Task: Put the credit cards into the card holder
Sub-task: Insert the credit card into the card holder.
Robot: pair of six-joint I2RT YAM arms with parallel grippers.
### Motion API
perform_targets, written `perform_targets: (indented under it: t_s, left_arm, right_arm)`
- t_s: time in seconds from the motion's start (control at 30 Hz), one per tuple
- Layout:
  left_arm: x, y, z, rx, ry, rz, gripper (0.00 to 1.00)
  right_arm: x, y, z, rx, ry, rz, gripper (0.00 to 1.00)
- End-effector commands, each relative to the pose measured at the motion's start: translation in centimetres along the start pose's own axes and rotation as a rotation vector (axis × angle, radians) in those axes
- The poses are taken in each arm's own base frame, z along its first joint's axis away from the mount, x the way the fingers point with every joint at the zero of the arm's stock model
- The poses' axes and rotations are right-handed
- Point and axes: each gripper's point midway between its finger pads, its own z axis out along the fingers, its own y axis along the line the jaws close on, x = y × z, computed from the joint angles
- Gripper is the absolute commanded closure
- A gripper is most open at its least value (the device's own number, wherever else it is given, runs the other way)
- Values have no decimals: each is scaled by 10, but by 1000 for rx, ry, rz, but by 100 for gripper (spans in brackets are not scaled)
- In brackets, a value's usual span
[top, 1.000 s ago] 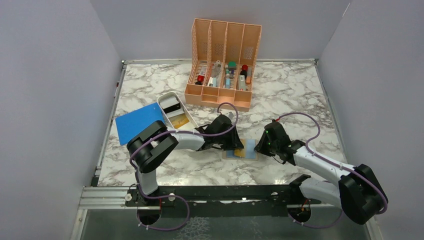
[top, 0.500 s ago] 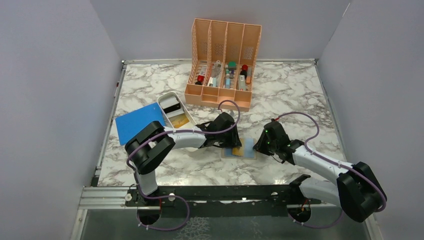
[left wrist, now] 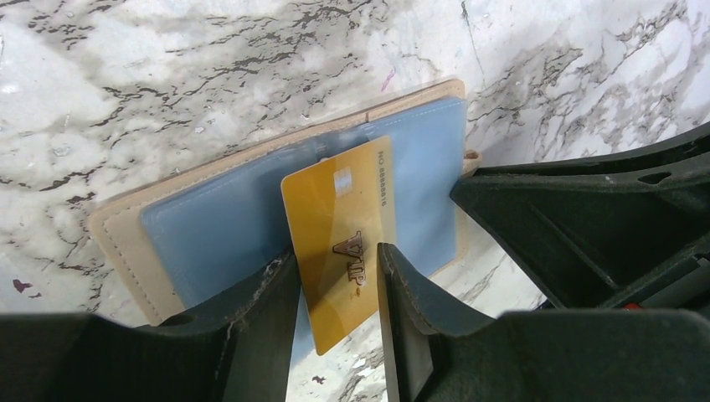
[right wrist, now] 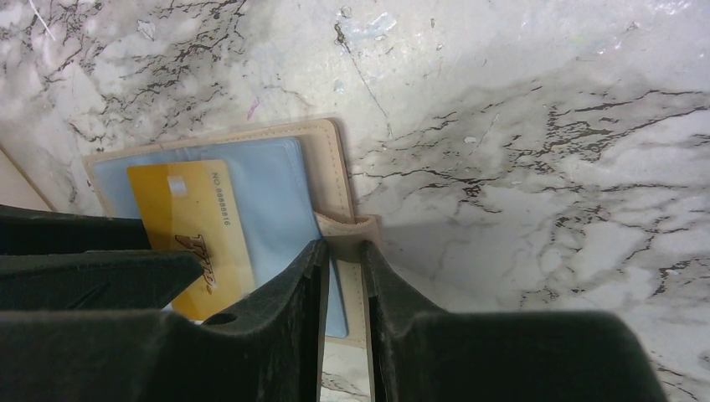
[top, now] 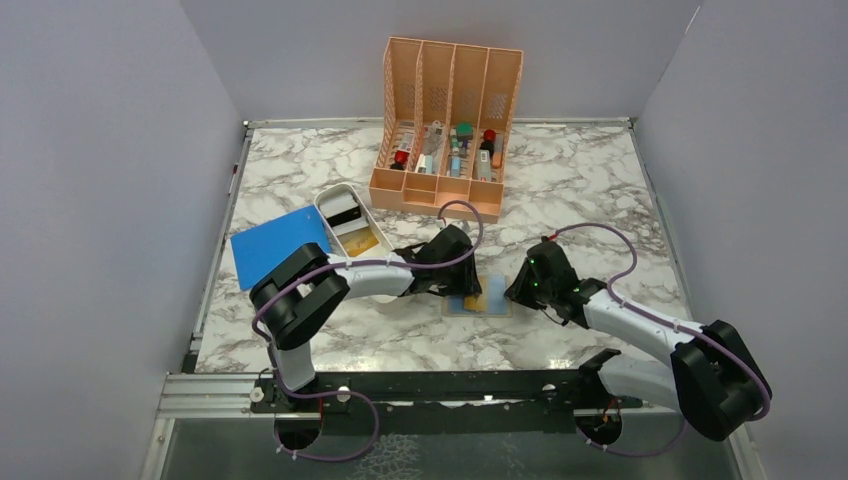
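Note:
The tan card holder [top: 480, 306] lies open on the marble between my two grippers. A blue card [left wrist: 218, 226] sits in its clear sleeve. My left gripper [left wrist: 337, 261] is part open around a gold card [left wrist: 339, 209] marked VIP, whose far end lies over the sleeve. It is near the holder's middle in the top view [top: 462, 285]. My right gripper [right wrist: 342, 251] is shut on the holder's tan snap tab [right wrist: 347, 226], at the holder's right edge in the top view [top: 520, 292]. The right wrist view also shows the gold card [right wrist: 188, 226] and the holder's tan rim [right wrist: 326, 151].
An orange slotted rack [top: 446, 130] with small items stands at the back. A white oblong tray [top: 325, 200] holding dark and yellowish things and a large blue sheet [top: 278, 245] lie left of the arms. Grey walls close in the table on three sides.
Both grippers and the holder have shifted slightly left. The gold card has moved a little further over the holder.

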Motion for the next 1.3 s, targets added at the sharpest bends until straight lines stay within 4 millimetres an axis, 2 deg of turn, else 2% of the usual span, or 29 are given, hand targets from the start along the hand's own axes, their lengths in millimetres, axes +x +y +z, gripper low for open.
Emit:
perform_targets:
  t_s: [0.0, 0.1, 0.27, 0.43, 0.6, 0.93, 1.1, 1.27]
  left_arm:
    - [6, -5, -1, -6, 20, 24, 60]
    - [13, -15, 4, 38, 42, 10, 68]
    - [19, -20, 10, 67, 63, -1, 69]
    - [15, -25, 7, 77, 54, 21, 61]
    - [2, -21, -1, 32, 14, 44, 55]
    - [-2, -13, -5, -19, -8, 57, 55]
    - [-12, -19, -8, -9, -41, 71, 55]
    - [-5, -25, -1, 18, -9, 67, 56]
  right_arm:
    - [24, -18, 4, 51, 84, -7, 74]
    - [24, -15, 4, 42, 91, -2, 74]
    - [23, -10, -1, 26, 94, 6, 75]
    - [26, -5, -7, -14, 99, 29, 75]
    - [26, -9, -8, -1, 91, 30, 75]
    - [26, -10, -7, 2, 91, 22, 75]
    - [25, -10, -8, -4, 87, 20, 75]
    - [25, -9, -8, -5, 89, 17, 75]
